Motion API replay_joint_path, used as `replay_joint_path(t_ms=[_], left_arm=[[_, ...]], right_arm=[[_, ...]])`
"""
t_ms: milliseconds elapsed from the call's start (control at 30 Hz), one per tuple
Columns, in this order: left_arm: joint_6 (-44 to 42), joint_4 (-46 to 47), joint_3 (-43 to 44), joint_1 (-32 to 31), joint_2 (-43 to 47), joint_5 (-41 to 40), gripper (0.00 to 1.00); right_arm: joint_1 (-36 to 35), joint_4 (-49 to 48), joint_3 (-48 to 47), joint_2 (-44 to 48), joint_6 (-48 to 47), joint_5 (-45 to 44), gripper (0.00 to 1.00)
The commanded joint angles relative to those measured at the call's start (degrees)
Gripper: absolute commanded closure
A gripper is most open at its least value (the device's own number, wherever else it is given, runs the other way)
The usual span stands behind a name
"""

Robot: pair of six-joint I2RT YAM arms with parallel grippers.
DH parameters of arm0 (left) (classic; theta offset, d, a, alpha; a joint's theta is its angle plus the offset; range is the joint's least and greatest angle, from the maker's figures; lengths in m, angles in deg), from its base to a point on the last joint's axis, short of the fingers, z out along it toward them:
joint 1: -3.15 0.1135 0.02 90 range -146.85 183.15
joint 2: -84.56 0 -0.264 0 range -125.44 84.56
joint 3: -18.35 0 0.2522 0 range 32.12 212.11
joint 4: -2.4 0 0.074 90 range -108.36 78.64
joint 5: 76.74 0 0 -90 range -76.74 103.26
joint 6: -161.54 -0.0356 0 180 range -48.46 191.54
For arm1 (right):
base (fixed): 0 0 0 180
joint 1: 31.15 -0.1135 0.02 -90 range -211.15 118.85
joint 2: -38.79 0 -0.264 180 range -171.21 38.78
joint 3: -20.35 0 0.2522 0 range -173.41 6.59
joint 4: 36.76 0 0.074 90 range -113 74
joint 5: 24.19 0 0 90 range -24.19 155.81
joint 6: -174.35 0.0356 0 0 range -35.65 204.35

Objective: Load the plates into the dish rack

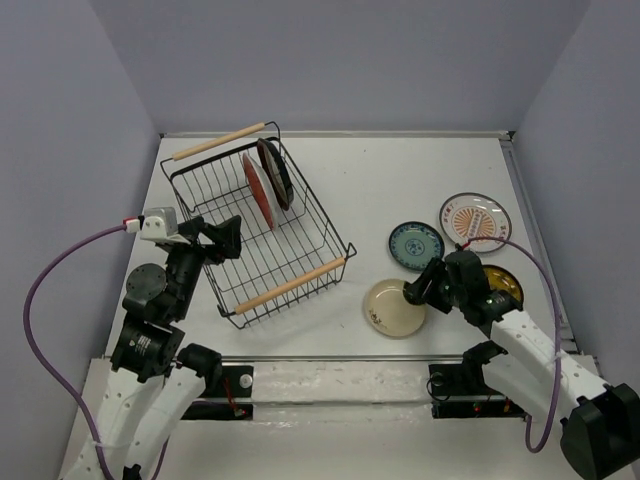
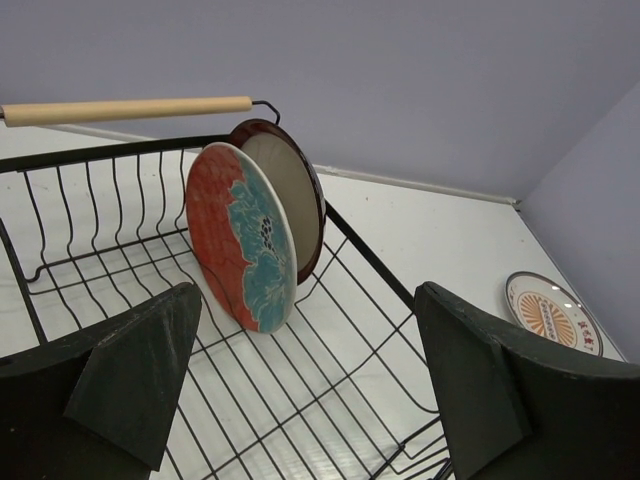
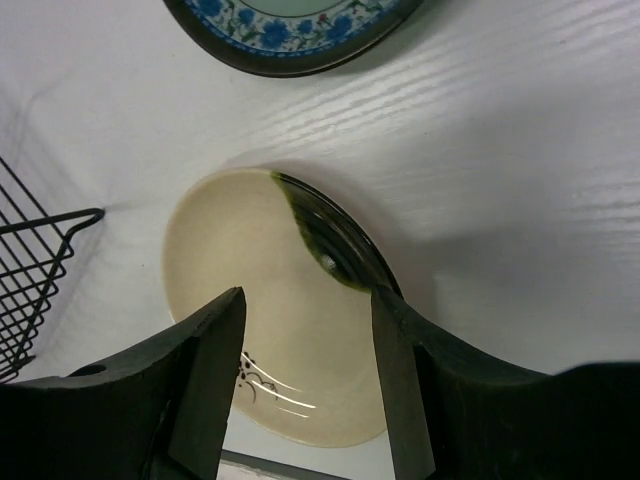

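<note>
Overhead, the black wire dish rack point(image 1: 300, 235) sits angled on the left half of the white table point(image 1: 400, 165), with a red-and-teal floral plate point(image 1: 258, 192) and a maroon-rimmed plate point(image 1: 276, 172) standing on edge, side by side, near its far end. The left gripper point(image 1: 230, 240) hovers over the rack's near left part with its fingers spread wide. Four plates lie flat to the right of the rack: a cream plate point(image 1: 388, 312), a teal-blue plate point(image 1: 416, 245), an orange sunburst plate point(image 1: 475, 222) and a yellow plate point(image 1: 510, 287) partly hidden by the right arm. The right gripper point(image 1: 412, 292) hangs at the cream plate's far right rim. From the left wrist, the left gripper point(image 2: 308, 300) shows both fingers far apart with nothing between them, above the rack's wire floor point(image 2: 330, 400); the floral plate point(image 2: 245, 235) leans against the maroon-rimmed plate point(image 2: 298, 190) below a wooden handle point(image 2: 130, 108). From the right wrist, the right gripper point(image 3: 307, 300) has its jaws parted just above the cream plate point(image 3: 250, 270) beside its dark glazed mark point(image 3: 325, 240), gripping nothing; the teal-blue plate point(image 3: 290, 25) lies beyond and a rack corner point(image 3: 40, 270) shows at left.
</note>
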Motion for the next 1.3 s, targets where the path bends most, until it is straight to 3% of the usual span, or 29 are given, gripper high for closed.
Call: replay_joint_path(t_ms=[0,300,467,767,933,1067,1267], left_arm=[[-1.24,3.43,-0.21,-0.26,0.48,0.72,0.01],[-1.42,3.26,-0.30,-0.17,0.74,-0.16,0.01],[-1.16,3.43,-0.39,-0.25,0.57,-0.16,0.01],[-1.16,3.52,-0.39,-0.26,0.30,0.19,0.01],[-1.24,3.52,-0.48,-0.17,0.30,0.19,0.01],[-1.24,3.52,-0.48,-0.25,0.48,0.28,0.01],[-1.24,3.43,-0.48,-0.52,1.09,-0.07,0.01]], right_arm=[[0.27,2.05,0.24,1.84,3.90,-4.11,0.41],[0.27,-0.67,1.12,-7.03,2.50,1.39,0.42],[0.27,-1.91,2.09,-6.17,2.15,2.21,0.60],[0.27,-0.24,0.51,-2.82,1.27,4.06,0.45],[0.27,7.48,-6.16,2.98,1.53,-10.42,0.42],[0.27,8.64,-9.33,-3.15,0.13,-18.35,0.35],[0.27,7.16,-12.76,-17.14,-3.56,-13.62,0.32]])
